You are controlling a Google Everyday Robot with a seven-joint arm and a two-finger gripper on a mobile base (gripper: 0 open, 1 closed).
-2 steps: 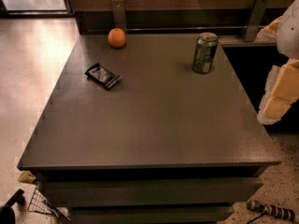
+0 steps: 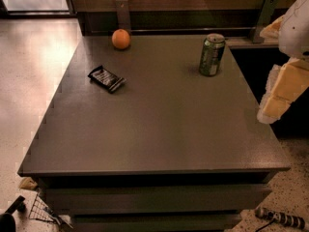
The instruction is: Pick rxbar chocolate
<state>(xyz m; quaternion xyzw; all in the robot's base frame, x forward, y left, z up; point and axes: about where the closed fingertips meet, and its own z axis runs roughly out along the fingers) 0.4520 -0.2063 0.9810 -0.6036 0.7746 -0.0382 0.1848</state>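
Note:
The rxbar chocolate (image 2: pixel 106 78) is a small flat bar in a shiny black wrapper with white lettering. It lies flat on the left part of the grey table (image 2: pixel 159 129), turned at an angle. My gripper (image 2: pixel 282 93) shows as a white and cream shape at the right edge of the view, beyond the table's right side. It is far to the right of the bar, touches nothing and holds nothing that I can see.
An orange fruit (image 2: pixel 121 38) sits at the table's back left. A green drink can (image 2: pixel 212 54) stands upright at the back right. A dark rail with metal posts (image 2: pixel 122 13) runs behind the table. Small items lie on the floor at the front corners.

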